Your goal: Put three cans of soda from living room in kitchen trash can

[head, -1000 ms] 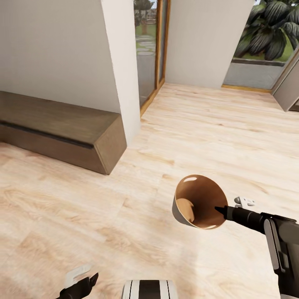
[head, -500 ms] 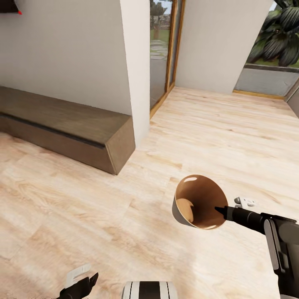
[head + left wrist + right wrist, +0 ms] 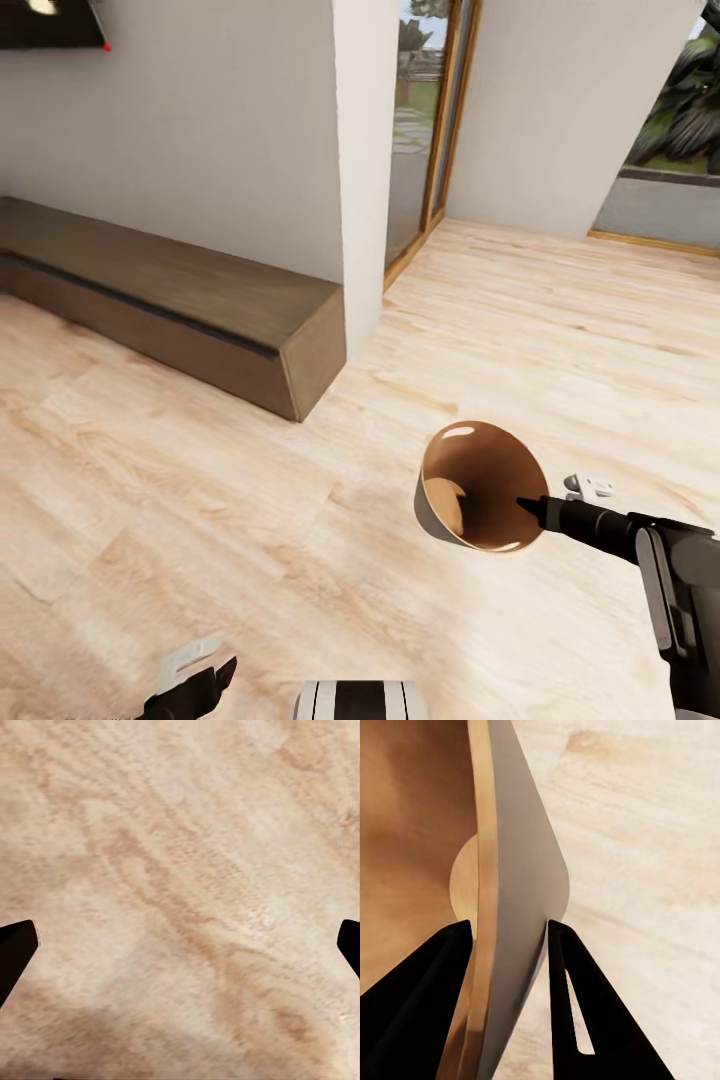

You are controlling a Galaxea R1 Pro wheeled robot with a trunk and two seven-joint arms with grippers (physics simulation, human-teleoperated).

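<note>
Above the wood floor (image 3: pixel 250 520), the right claw (image 3: pixel 510 930) pinches one tash can (image 3: pixel 480 487); the left claw (image 3: pixel 180 945) hangs spread.

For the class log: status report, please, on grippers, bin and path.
Right gripper shut on trash can wall, bin carried tilted. Left gripper open. No cans inside. Bench ahead-left.

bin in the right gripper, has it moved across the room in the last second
Yes. The bin holds its spot in the head view, clamped by the right gripper, but the bench slid rightward behind it, so the robot is turning left, carrying it along.
</note>
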